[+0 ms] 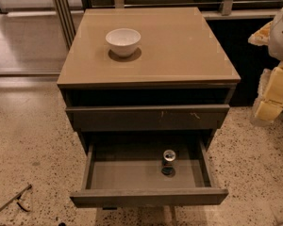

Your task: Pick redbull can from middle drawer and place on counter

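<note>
Redbull can (169, 161), upright, lower centre on floor of open middle drawer (127, 175); claw (272, 91) at right edge, well apart, state not discernible; best lowered straight from above, lifted clear, set on desk (188, 46) beside white bowl (123, 41).

It looked like an office: speckled stone floor (28, 126), glass partition (23, 36), grey drawer cabinet (146, 119); the gripper was in view at the right edge.

Counter (179, 46) carries 1 white bowl (123, 40), rear-left of ctr; end effector (270, 101) off its right side.
</note>
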Motion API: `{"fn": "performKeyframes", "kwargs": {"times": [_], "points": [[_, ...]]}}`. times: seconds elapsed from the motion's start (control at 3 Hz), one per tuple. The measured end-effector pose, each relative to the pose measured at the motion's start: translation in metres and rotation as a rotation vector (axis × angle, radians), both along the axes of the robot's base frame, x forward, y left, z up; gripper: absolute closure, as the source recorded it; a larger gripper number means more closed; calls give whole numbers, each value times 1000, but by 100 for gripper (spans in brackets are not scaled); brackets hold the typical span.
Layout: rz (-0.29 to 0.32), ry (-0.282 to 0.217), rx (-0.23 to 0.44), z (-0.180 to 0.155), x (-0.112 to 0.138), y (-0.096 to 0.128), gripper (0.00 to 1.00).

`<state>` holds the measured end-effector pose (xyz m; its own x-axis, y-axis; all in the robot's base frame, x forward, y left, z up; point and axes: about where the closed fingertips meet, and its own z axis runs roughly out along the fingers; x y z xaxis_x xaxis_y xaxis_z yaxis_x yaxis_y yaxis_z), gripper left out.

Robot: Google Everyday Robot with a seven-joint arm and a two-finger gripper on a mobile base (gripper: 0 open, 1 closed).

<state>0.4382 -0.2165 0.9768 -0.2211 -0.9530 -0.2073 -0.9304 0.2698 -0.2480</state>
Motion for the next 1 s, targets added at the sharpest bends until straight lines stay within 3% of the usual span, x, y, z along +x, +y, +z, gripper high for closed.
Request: {"fn": "performKeyframes", "kwargs": {"times": [0.33, 0.67, 1.0], "points": [[0, -3, 0, 0, 0, 0, 0], [7, -10, 20, -27, 1, 8, 0], [33, 0, 83, -89, -5, 32, 0]]}}
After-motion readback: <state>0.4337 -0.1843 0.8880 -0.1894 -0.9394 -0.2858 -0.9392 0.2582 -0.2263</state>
